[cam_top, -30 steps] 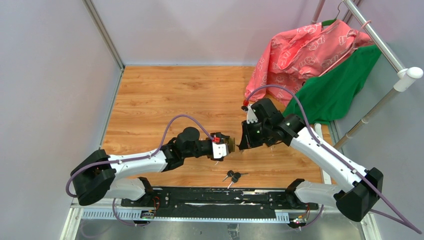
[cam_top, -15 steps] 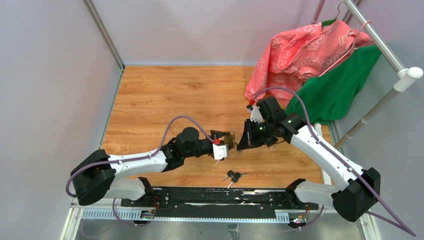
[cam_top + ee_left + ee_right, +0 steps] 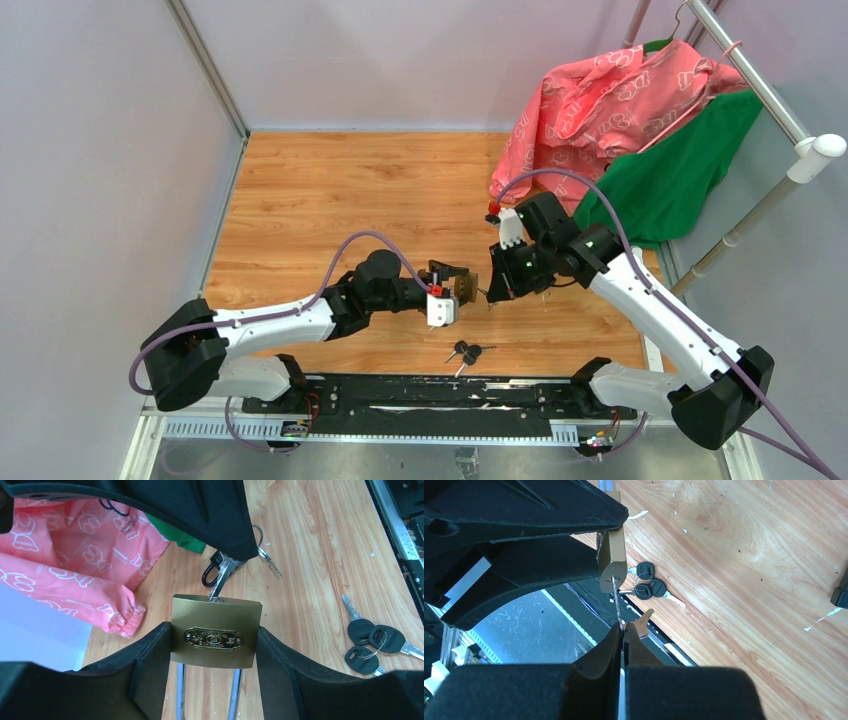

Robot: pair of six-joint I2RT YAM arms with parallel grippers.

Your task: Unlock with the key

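While the left gripper (image 3: 215,641) has both black fingers clamped on the narrow side edges of a rectangular brass padlock (image 3: 216,630), the lock sits up in the air over the table, about midway between the two arms in the overhead view (image 3: 465,287). Its long axis lies roughly level. The steel shackle runs back toward the left wrist, and the keyhole end points away from it, straight at the right arm. The oval label plate faces the left wrist camera.

The right gripper (image 3: 624,630) is pinched fully together on a silver key with a black plastic head (image 3: 220,580). The blade slants at an angle to the padlock's long axis, and its tip sits right at the keyhole face (image 3: 613,578). Can't tell how far in it is, if at all. A key ring and another key dangle off it, just behind the right fingers.

Below all that, a bunch of black-headed spare keys (image 3: 464,352) lies flat on the orange-brown wooden tabletop (image 3: 330,200), near the front edge. At the far right corner a pink patterned garment (image 3: 600,100) and a green cloth (image 3: 680,170) hang off a metal rail (image 3: 760,90) and spill onto the wood. Plain pale grey walls box in the left and back sides
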